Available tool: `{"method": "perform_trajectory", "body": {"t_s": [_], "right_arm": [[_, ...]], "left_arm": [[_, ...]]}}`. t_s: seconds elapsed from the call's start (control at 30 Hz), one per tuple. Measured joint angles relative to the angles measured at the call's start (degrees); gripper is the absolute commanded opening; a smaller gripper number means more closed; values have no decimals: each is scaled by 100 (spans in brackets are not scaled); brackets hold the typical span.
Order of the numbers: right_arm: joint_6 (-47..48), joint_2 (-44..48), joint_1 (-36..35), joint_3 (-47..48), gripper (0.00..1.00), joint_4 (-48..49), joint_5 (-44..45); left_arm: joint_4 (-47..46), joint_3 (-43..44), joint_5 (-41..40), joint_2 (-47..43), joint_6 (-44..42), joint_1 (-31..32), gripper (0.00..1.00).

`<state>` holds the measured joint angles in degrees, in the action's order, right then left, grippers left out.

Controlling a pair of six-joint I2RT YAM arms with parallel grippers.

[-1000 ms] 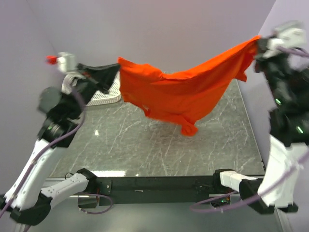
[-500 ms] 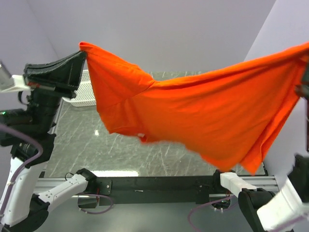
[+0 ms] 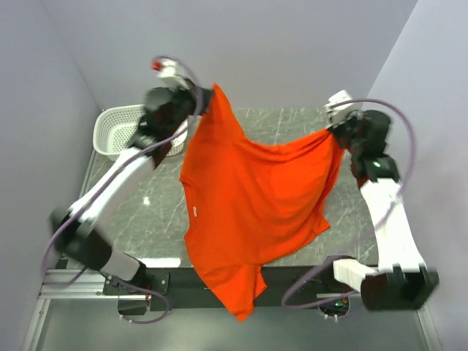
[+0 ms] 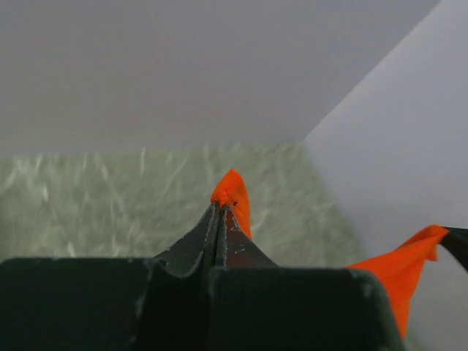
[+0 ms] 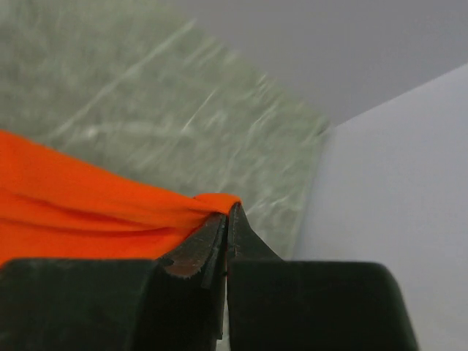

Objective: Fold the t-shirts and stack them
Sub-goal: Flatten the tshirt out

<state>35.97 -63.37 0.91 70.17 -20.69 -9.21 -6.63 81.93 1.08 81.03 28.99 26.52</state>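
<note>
Left gripper and right gripper each pinch an edge of the orange-red t-shirt, which hangs spread out beside the white basket.

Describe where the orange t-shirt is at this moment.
In the top view the orange t-shirt hangs over the table, held between the left gripper near the middle and the right gripper right of centre.
</note>
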Motion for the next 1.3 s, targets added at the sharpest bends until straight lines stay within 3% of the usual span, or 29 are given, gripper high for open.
{"method": "perform_trajectory", "body": {"t_s": [0.13, 0.27, 0.43, 0.67, 0.73, 0.77, 0.8, 0.87, 0.93, 1.03, 1.13, 1.3], "right_arm": [[98, -1606, 0, -256, 0, 229, -173], [44, -3777, 0, 975, 0, 170, -155], [-155, -5154, -2, 2052, 0, 129, 79], [-588, -5689, -107, 3147, 2, 44, 420], [-785, -5720, -168, 3318, 16, 103, 518], [-885, -5720, -190, 3392, 39, 111, 555], [-1021, -5720, -208, 3464, 50, 114, 612], [-1202, -5733, -249, 3646, 62, 87, 761], [-1340, -5735, -264, 3781, 65, 90, 892], [-1458, -5462, -197, 3508, 72, 68, 824], [-1261, -4723, 70, 2627, 70, -452, 63], [-505, -3296, 673, 1040, 65, -1567, -951]], "left_arm": [[302, 323, 59, 2098, 76, -111, 0], [1062, 1733, 15, 4310, 138, -203, 0], [1904, 2857, -391, 5517, 221, -317, 0], [1950, 3685, -831, 5521, 238, -507, 0], [1799, 3665, -879, 5458, 236, -546, 0], [1751, 3654, -890, 5447, 236, -566, 0], [1711, 3654, -890, 5442, 236, -586, 1], [1742, 3731, -859, 5447, 219, -608, 25], [1867, 3897, -826, 5458, 199, -612, 45], [1790, 3941, -813, 5318, 192, -608, 53], [1537, 3056, -730, 4555, 186, -608, 56], [1032, 422, -251, 2020, 315, -610, 65]]}}
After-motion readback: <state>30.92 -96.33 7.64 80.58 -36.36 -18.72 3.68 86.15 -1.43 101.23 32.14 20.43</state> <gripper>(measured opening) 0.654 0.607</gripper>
